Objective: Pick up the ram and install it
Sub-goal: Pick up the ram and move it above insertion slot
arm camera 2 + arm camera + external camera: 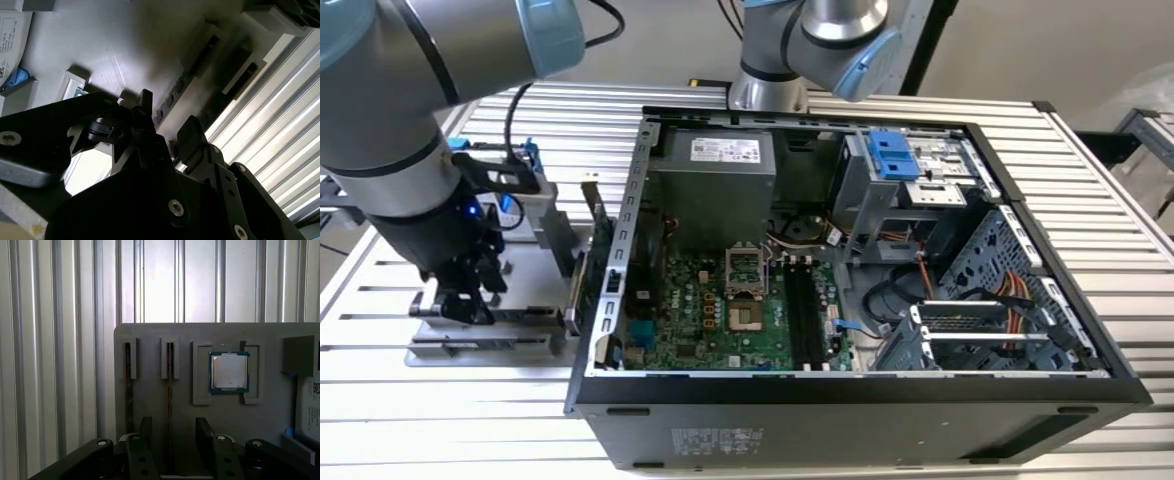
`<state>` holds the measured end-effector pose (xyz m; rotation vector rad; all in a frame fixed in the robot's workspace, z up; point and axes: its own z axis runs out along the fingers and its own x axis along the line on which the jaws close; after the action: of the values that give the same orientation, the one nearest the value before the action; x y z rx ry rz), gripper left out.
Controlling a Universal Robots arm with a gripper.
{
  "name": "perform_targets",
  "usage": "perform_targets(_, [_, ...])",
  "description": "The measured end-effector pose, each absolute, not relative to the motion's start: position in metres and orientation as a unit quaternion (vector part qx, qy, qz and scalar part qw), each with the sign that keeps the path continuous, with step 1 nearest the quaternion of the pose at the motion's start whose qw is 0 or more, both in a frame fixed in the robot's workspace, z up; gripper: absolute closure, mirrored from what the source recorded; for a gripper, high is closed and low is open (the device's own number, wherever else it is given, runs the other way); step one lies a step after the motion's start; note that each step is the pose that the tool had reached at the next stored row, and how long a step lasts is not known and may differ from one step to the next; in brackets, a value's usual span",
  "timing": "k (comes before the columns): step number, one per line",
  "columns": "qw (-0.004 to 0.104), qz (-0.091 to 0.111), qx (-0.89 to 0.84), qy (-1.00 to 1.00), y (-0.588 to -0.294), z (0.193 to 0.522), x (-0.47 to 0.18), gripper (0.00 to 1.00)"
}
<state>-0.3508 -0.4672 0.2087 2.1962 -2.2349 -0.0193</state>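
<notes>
Ribbed metal tabletop (454, 420) is carrying an open computer case (854, 410) and, at the exterior view's left, a grey tray (150, 340). Gripper (175, 421) is hanging over the tray with its jaws standing apart, one on each side of the ram (170, 385) (on edge in its slot), gripping nothing. A white label (724, 150) is sitting inside the case, print too small to tell.

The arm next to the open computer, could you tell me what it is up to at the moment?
The arm's gripper hangs low over a grey tray beside the open case. Its open fingers straddle a ram that stands on edge in a tray slot, not yet gripped. A second stick and a processor sit in the same tray.
</notes>
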Motion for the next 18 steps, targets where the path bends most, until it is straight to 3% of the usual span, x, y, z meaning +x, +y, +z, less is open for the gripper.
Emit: perform_targets(18, [0.004, -0.006, 0.699, -0.715, -0.469, 0.196, -0.351, 0.0])
